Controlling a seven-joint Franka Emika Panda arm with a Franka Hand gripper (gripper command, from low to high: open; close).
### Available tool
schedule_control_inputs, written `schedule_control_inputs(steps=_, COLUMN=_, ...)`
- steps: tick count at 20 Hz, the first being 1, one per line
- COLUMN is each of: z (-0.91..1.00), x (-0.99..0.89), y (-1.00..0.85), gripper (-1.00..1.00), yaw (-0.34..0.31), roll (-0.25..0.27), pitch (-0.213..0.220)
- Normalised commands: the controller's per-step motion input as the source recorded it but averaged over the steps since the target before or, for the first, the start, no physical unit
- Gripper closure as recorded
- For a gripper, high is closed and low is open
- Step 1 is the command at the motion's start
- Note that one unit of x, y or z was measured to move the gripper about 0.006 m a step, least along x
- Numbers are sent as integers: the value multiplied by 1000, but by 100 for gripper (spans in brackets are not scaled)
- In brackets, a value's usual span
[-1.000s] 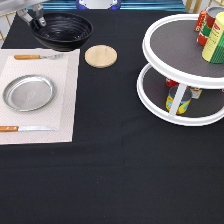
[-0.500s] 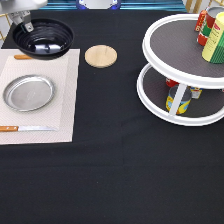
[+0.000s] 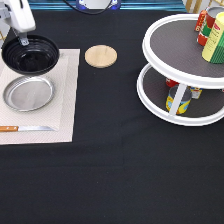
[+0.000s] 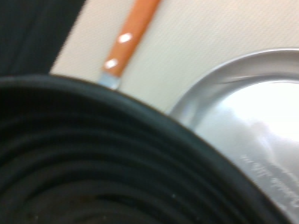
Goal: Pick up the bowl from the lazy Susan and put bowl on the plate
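My gripper is at the exterior view's top left, shut on the far rim of the glossy black bowl. It holds the bowl over the placemat, overlapping the top edge of the silver metal plate. In the wrist view the ridged bowl fills the near field with the plate just past it. The white two-tier lazy Susan stands at the exterior view's right, with cans on both shelves.
A beige placemat lies under the plate. A knife with a wooden handle lies on the mat below the plate. A handled utensil shows on the mat in the wrist view. A round wooden coaster lies between mat and turntable.
The gripper has carried the bowl leftward and downward in the exterior view, from the table's top edge to over the placemat and the plate's top rim.
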Motion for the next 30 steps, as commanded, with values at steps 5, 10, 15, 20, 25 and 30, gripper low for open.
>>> schedule_control_inputs(steps=5, z=-211, x=9, y=-319, gripper=100, yaw=-255, roll=-24, pitch=116)
schedule_control_inputs(steps=10, z=-376, x=270, y=-312, gripper=100, yaw=-183, roll=-6, pitch=165)
schedule_control_inputs(steps=15, z=-346, x=493, y=243, gripper=100, yaw=-42, roll=-24, pitch=232)
schedule_control_inputs(steps=20, z=-195, x=390, y=286, gripper=100, yaw=9, roll=-4, pitch=258)
schedule_control_inputs(steps=25, z=-217, x=203, y=-93, gripper=100, yaw=-2, roll=4, pitch=231)
schedule_control_inputs(steps=30, z=183, x=255, y=-55, gripper=-100, yaw=-51, roll=-26, pitch=234)
